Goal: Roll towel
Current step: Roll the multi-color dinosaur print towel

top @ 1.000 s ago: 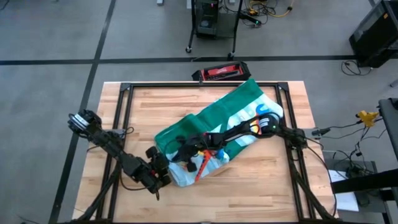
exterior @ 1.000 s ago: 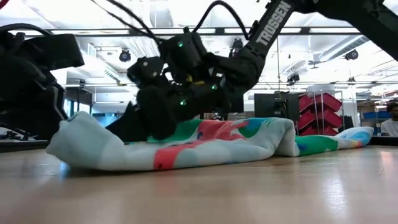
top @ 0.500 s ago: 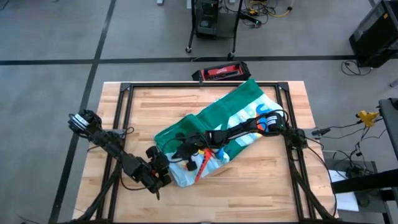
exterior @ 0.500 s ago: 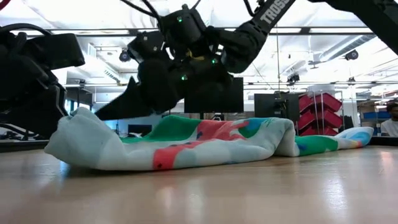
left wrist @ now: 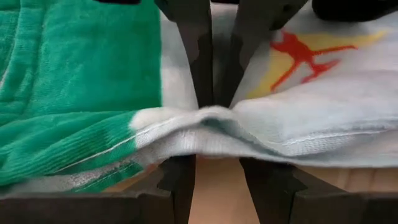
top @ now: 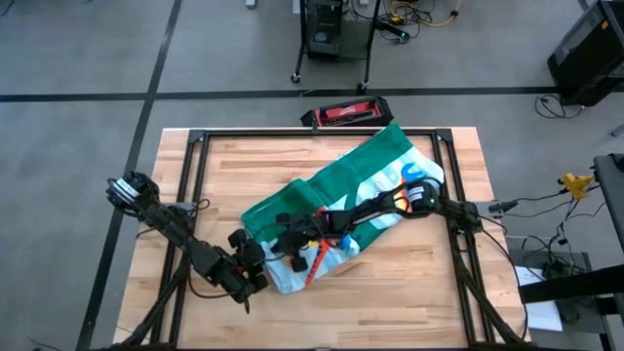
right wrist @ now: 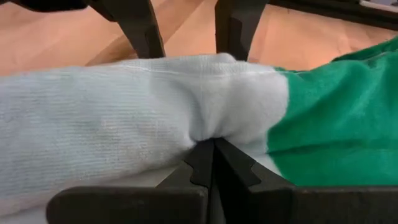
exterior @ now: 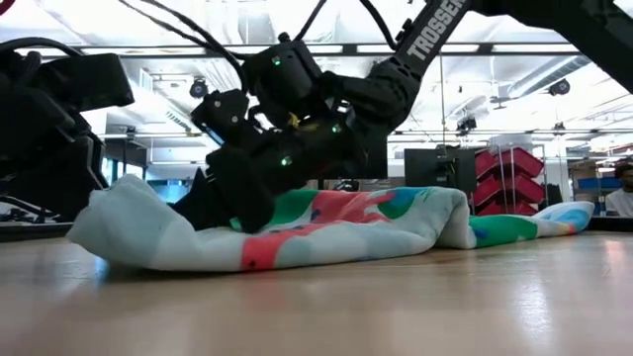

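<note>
**Two grippers pinch a dinosaur towel**

The towel (top: 336,219) lies bunched diagonally across the wooden table (top: 409,292). The left gripper (top: 255,270) clamps its near corner; the right gripper (top: 292,241) pinches a fold at the same end, fingers together.

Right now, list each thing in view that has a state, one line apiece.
towel: partly folded over itself, bunched at one end, lying on the table, not yet rolled.
left gripper: closed on the towel's pale edge.
right gripper: shut, pinching a fold of the towel.
table: wooden top, towel spread across it.
</note>
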